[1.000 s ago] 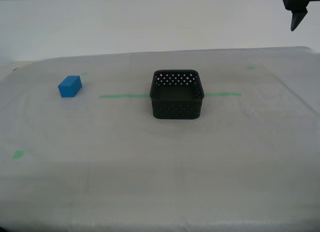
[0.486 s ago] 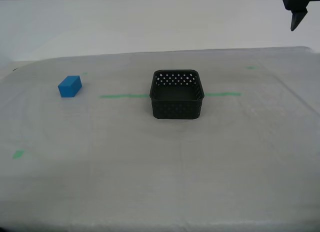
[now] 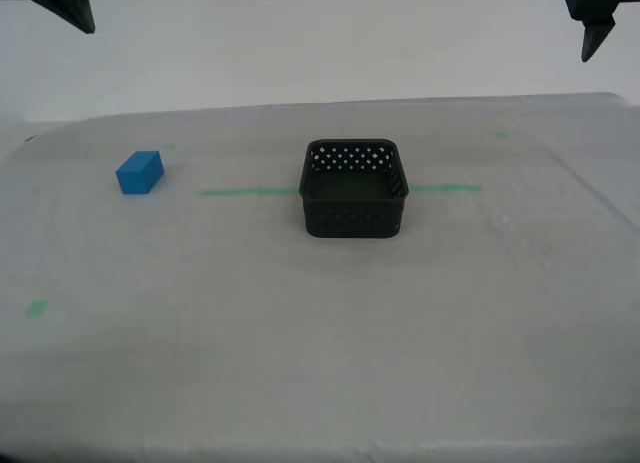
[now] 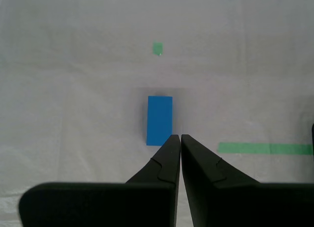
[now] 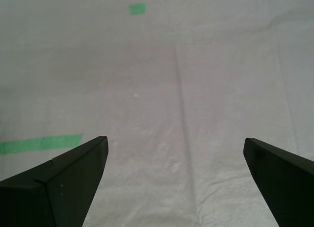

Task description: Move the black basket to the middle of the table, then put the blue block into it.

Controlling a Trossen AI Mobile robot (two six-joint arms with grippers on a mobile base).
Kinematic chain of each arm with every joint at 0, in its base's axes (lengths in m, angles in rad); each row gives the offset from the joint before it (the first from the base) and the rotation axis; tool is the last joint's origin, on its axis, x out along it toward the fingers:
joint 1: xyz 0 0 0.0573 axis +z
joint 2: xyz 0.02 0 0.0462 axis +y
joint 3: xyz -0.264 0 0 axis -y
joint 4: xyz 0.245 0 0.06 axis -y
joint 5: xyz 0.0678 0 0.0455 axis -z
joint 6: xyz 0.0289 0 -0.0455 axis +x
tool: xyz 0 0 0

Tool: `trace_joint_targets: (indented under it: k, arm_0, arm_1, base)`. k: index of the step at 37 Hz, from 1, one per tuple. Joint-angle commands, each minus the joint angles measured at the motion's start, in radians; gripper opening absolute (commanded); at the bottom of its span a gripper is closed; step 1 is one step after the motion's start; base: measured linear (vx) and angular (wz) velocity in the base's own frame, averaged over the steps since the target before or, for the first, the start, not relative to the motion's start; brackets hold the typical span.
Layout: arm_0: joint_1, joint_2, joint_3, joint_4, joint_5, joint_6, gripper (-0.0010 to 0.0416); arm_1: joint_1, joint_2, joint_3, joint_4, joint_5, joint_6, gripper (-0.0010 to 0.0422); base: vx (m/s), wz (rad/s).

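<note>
Across the exterior view, the table [image 3: 320, 333] fills most of the picture, and both arms are cut off by the upper edge. Only a dark tip shows in the upper corner on the exterior view's left, my second gripper [image 3: 62, 3], and another in the upper corner on the exterior view's right, my first gripper [image 3: 592, 18]. A second ago the corner on the exterior view's left was bare; the tip there has come into sight since, while the other tip, the basket and the block sit as before. The black basket [image 3: 354, 188] stands upright near the table's middle, open side up, interrupting the long green tape line [image 3: 248, 191]. The blue block [image 3: 139, 172] lies well apart from it toward the exterior view's left, flat on the cover, its long axis running obliquely away from the camera.

From the second wrist view, my second gripper [image 4: 177, 138] has its fingers pressed together, clenched on nothing. Just past their tips lies the blue block [image 4: 159, 120], apart from them, its long axis in line with the fingers. A small green mark [image 4: 157, 48] sits beyond it, and a stretch of tape [image 4: 265, 148] runs off the edge.

From the first wrist view, my first gripper [image 5: 175, 141] is spread wide and empty above bare wrinkled cover; only the finger ends show. A tape strip [image 5: 40, 144] and a small green mark [image 5: 138, 9] are visible.
</note>
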Motion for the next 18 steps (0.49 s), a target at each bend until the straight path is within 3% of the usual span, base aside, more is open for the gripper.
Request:
trace_joint_targets:
  k: [1,18]
  arm_0:
    - [0.0,0.001,0.0,0.0,0.002,-0.002,0.0387]
    - [0.0,0.001,0.0,0.0,0.002,-0.001,0.0387]
  arm_1:
    - [0.001,0.045,0.014,-0.009,0.003,0.004,0.0]
    - [0.002,0.255,0.142,-0.05,0.003,0.022,0.0]
  base:
    - [0.0,0.0]
    - [0.0,0.0]
